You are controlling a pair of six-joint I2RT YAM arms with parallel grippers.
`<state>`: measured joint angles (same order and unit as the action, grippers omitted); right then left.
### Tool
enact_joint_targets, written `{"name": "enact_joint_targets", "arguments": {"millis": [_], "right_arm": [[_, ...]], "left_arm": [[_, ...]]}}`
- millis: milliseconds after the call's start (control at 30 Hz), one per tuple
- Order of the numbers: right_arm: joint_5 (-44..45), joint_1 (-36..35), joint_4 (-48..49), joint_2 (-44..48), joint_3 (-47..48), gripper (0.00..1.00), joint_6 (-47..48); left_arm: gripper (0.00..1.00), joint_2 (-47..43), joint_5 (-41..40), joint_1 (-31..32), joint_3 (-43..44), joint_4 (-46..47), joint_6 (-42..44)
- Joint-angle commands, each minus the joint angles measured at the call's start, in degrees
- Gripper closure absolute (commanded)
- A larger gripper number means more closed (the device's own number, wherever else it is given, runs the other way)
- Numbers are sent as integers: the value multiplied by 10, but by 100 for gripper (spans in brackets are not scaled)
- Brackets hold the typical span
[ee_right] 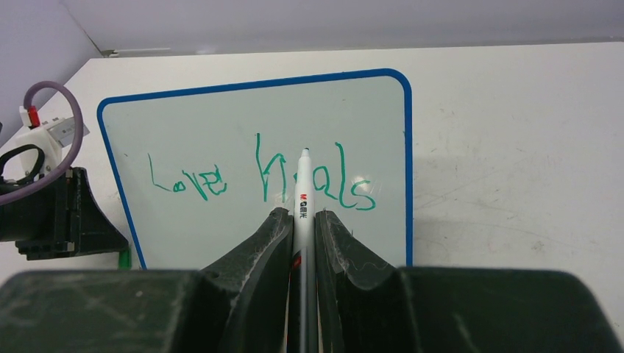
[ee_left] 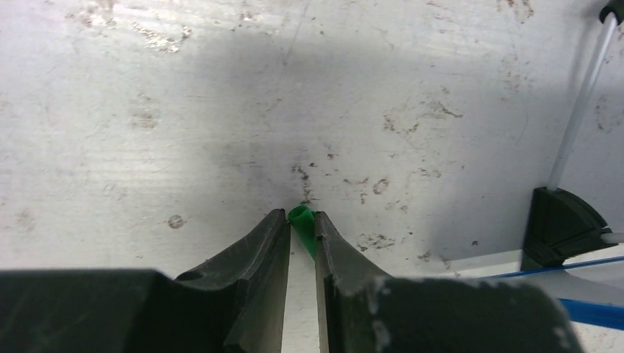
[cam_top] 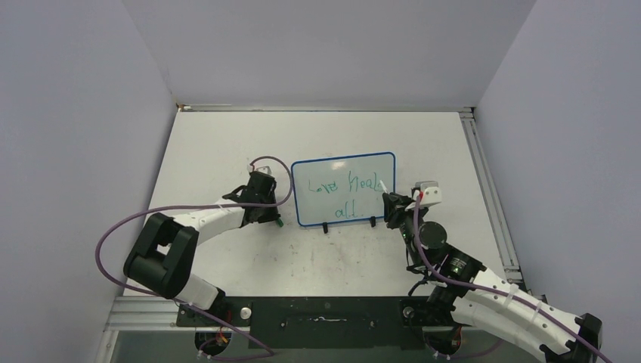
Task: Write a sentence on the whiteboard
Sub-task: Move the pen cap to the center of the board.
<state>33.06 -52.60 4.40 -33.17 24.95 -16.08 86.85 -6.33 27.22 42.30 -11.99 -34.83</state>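
Right gripper (ee_right: 303, 218) pinches the marker (ee_right: 302, 184), tip ahead of its jaws over the sentence (ee_right: 261, 176) on the whiteboard (ee_right: 221, 125); left gripper (ee_left: 302, 224) clamps the green cap (ee_left: 299, 215), I'd guess for recapping.

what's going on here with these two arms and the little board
The right gripper is shut on a white marker, tip aimed at the whiteboard from its right edge. The sentence is on it in green, roughly "Love Heals all". The left gripper sits by the board's left side, shut on a small green piece, probably the cap. Whether the tip touches the board can't be told.
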Motion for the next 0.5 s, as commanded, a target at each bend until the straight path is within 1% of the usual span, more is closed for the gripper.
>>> {"name": "enact_joint_targets", "arguments": {"millis": [0, 100, 167, 267, 400, 467], "right_arm": [[9, -3, 7, -6, 1, 95, -5], [8, -3, 7, -7, 1, 95, -6], [8, -3, 7, -7, 0, 95, -6], [5, -3, 9, -8, 0, 95, -7], [3, -3, 10, -7, 0, 95, -7], [3, -3, 8, -6, -1, 95, -7]], "left_arm": [[83, -28, -35, -16, -27, -45, 11], [82, -59, -39, -22, -46, -39, 2], [73, -81, -37, -23, -51, -35, -10], [69, -107, -16, -26, -59, -15, -34], [62, -107, 10, -27, -61, 3, -56], [61, -100, 23, -27, -58, 2, -62]]}}
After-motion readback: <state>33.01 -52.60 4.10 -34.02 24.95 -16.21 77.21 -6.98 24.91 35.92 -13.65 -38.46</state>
